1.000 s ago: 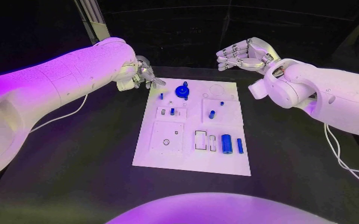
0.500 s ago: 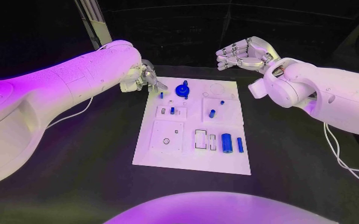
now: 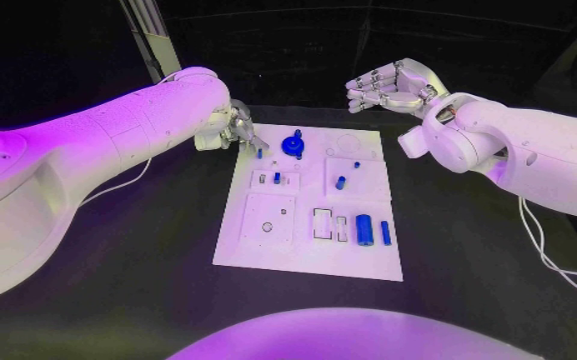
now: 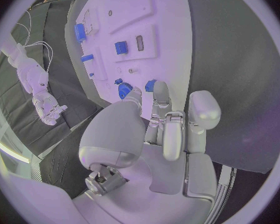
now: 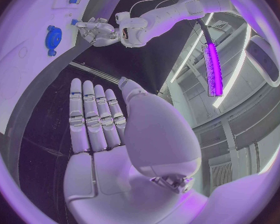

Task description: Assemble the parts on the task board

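- A dark room surrounded a black table (image 3: 144, 235), with a slanted pale metal post (image 3: 142, 6) rising at the far left.
- The white task board (image 3: 310, 202) lay flat in the middle of the table, long side running from near to far.
- A round blue gear-like part (image 3: 293, 145) sat near the board's far edge, a little left of centre.
- A small blue peg (image 3: 258, 153) stood at the far left of the board, just left of the gear-like part.
- Three more small blue parts (image 3: 340, 182) stood around the board's middle.
- Near the board's right near corner, two blue cylinders (image 3: 364, 231) lay side by side, the left one thicker.
- The left robot hand (image 3: 234, 127) hung over the board's far left corner, fingers pointing down close to the small blue peg. Its fingertips (image 4: 160, 90) were not pinching that peg, but whether they touched it could not be told.
- The right robot hand (image 3: 387, 87) was raised beyond the board's far right corner, well clear of it, fingers straight and side by side, holding nothing.
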`<action>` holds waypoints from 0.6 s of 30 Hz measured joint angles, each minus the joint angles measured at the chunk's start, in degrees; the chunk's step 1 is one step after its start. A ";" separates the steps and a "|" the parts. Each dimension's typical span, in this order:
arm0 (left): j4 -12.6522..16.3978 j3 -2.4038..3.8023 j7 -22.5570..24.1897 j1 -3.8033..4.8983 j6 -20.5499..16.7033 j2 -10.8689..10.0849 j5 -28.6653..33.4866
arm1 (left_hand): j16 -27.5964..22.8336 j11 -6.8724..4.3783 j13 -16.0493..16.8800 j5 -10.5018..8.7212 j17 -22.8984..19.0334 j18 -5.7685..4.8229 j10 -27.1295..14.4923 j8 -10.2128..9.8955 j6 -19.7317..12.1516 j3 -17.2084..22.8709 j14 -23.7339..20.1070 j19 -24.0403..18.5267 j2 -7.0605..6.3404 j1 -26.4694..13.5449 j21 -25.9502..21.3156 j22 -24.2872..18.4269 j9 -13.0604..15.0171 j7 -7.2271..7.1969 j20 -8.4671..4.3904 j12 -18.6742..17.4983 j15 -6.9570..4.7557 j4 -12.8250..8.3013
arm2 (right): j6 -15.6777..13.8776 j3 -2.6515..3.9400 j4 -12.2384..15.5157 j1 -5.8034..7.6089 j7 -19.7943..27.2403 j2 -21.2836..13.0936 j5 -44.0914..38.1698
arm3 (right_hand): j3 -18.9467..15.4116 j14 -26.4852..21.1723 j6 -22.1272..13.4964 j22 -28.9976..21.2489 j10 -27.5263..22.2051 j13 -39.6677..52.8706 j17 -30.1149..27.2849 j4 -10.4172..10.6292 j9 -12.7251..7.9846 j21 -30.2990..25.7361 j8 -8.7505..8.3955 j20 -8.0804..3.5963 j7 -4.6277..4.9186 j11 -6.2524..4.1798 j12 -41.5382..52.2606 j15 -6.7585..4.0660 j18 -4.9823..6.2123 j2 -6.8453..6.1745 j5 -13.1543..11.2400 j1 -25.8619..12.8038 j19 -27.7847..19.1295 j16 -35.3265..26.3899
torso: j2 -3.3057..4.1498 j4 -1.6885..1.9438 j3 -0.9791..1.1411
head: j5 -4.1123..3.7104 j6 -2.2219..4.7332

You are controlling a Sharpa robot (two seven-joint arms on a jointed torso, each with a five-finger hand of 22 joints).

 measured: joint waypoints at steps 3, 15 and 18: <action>-0.12 -0.10 0.01 -0.15 0.16 0.11 -0.04 | 0.11 0.00 0.00 0.00 0.00 0.00 0.00 0.00 0.08 -0.01 0.00 0.00 0.02 0.02 0.00 0.05 -0.08 -0.08 0.00 0.00 0.00 0.01 | 0.00 0.00 0.00 0.00 0.00 0.01 0.00 | 0.00 0.00 0.00 0.00 0.00 0.00 0.00 0.00 0.00 0.00 0.00 0.00 0.00 0.00 0.00 0.00 0.00 0.00 0.00 0.00 0.00 0.00 | 0.00 0.00 0.00 | 0.00 0.01; -0.67 -0.19 0.01 -0.33 -0.03 0.80 -0.36 | 0.11 0.00 -0.06 0.00 0.00 0.00 0.00 0.00 0.08 0.15 0.00 0.00 0.13 0.62 0.00 0.05 -0.15 -0.08 0.00 0.00 0.00 -0.14 | 0.03 0.00 0.04 0.00 0.00 0.07 0.00 | 0.00 0.00 0.00 0.01 0.00 0.00 0.01 0.00 0.00 0.00 0.00 0.00 0.00 0.00 0.00 0.00 0.00 0.00 0.00 0.00 0.00 0.00 | 0.05 0.00 -0.01 | -0.06 0.02; -0.82 -0.20 0.01 -0.38 -0.14 0.92 -0.54 | 0.11 0.00 -0.06 0.00 0.00 0.00 0.00 0.00 0.08 0.15 0.00 0.00 0.13 0.62 0.00 0.05 -0.15 -0.08 0.00 0.00 0.00 -0.14 | 0.03 0.00 0.06 0.00 0.00 0.07 0.00 | 0.00 0.00 0.00 0.01 0.00 0.00 0.01 0.00 0.00 0.00 0.00 0.00 0.00 0.00 0.00 0.00 0.00 0.00 0.00 0.00 0.00 0.00 | 0.06 0.00 -0.02 | -0.07 -0.04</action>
